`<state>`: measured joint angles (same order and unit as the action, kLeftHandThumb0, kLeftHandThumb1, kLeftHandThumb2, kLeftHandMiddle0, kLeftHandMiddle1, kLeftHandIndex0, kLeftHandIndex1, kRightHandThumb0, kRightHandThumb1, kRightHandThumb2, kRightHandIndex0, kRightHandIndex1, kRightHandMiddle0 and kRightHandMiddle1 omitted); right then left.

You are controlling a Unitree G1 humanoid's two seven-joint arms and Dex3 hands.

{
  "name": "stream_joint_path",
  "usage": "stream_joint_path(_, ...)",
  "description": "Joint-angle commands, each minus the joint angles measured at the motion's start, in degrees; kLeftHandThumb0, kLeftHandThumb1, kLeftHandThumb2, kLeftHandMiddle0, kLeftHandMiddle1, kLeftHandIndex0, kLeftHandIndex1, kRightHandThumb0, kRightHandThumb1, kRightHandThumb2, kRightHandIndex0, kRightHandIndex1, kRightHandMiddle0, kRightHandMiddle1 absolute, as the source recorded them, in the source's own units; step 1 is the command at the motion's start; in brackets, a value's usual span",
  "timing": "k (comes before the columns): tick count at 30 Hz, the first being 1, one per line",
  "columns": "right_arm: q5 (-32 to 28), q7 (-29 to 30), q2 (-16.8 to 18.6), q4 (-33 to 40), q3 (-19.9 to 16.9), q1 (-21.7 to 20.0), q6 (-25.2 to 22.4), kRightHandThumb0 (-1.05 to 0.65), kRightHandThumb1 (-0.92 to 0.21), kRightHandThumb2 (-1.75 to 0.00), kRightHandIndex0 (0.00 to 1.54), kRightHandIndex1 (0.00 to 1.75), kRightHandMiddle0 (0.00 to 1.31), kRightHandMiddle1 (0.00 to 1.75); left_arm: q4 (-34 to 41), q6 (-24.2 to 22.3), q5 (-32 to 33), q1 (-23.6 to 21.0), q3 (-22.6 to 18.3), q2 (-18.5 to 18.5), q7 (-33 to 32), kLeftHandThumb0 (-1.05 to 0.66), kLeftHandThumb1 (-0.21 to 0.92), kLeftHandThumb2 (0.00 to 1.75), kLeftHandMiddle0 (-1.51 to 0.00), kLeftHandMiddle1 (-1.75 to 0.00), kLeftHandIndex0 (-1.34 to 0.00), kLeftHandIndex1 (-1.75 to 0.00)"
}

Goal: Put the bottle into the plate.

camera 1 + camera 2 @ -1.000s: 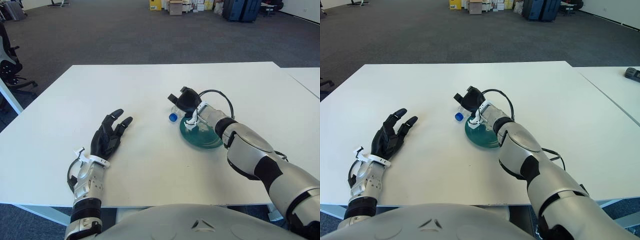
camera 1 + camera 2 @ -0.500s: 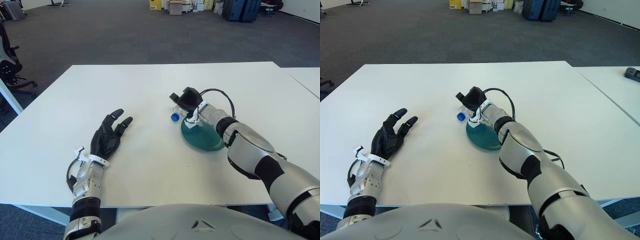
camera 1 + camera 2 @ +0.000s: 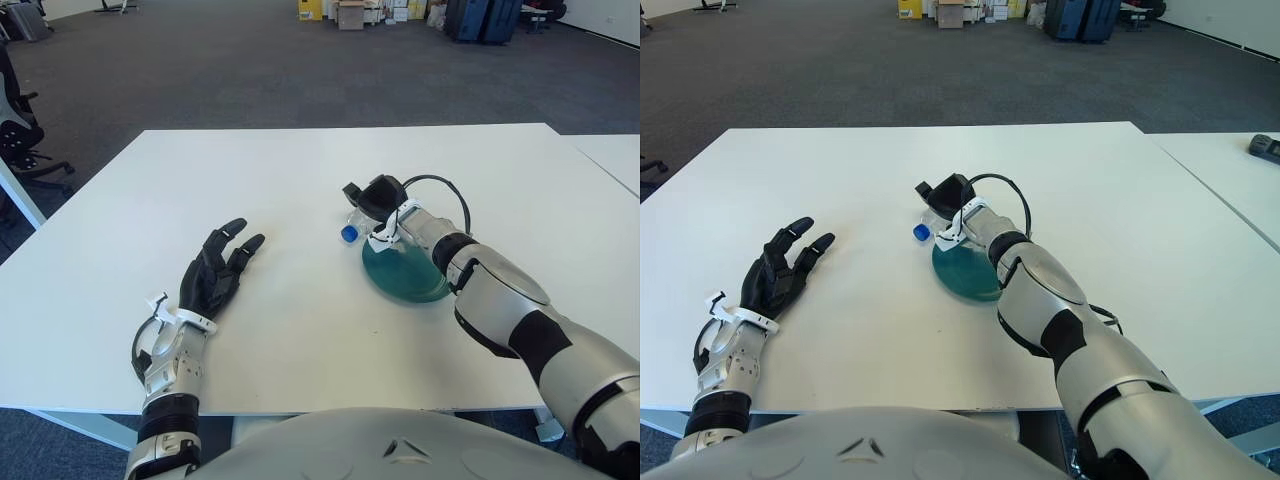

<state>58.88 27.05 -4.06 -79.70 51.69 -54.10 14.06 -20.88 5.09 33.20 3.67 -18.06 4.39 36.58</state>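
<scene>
A small clear bottle with a blue cap (image 3: 349,231) is held on its side, cap pointing left, just above the table at the left rim of a teal plate (image 3: 405,277). My right hand (image 3: 372,203) is shut on the bottle, fingers wrapped over its body so only the cap end shows. The plate lies flat on the white table (image 3: 300,180), partly hidden under my right wrist and forearm. My left hand (image 3: 215,268) shows at the left of the table, fingers spread and holding nothing.
A second white table (image 3: 615,155) adjoins on the right, with a dark object (image 3: 1265,147) on it. Office chairs (image 3: 15,120) stand at the far left, boxes and cases (image 3: 400,12) far behind on the carpet.
My right hand with the bottle has stayed roughly in place, at the plate's far left rim. The left hand has stayed still.
</scene>
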Motion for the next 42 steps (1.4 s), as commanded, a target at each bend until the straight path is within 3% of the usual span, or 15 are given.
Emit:
stream_joint_path(1, -1.12, -2.61, -0.24, -0.27, -0.90, 0.80, -0.01, 0.00, -0.21, -1.44, 0.71, 1.71, 0.46, 1.75, -0.73, -0.36, -0.38, -0.68, -0.06, 0.40, 0.28, -0.89, 0.92, 0.98, -0.65, -0.84, -0.24, -1.02)
stream_joint_path(12, -3.70, -3.16, -1.91, 1.21, -4.15, -2.06, 5.14, 0.00, -0.23, -1.41, 0.71, 1.67, 0.45, 1.75, -3.24, 0.41, 0.12, -2.26, -0.80, 0.48, 1.61, -0.89, 0.92, 0.97, -0.65, -0.92, -0.35, -1.10)
stream_joint_path(20, -4.08, 1.04, -3.35, 1.55, -5.06, -3.30, 6.08, 0.00, -0.23, -1.41, 0.70, 1.69, 0.44, 1.75, -4.99, 1.78, -0.92, -3.59, -0.92, 0.21, 0.82, -0.87, 0.92, 0.93, -0.64, -0.96, -0.36, -1.13)
stream_joint_path(42, -7.57, 3.38, -5.92, 2.33, -11.13, -4.81, 9.05, 0.00, -0.23, -1.43, 0.68, 1.74, 0.44, 1.75, -12.26, 4.12, -1.89, -7.49, -1.49, 1.29, 2.47, -0.87, 0.92, 0.95, -0.64, -1.05, -0.36, -1.15)
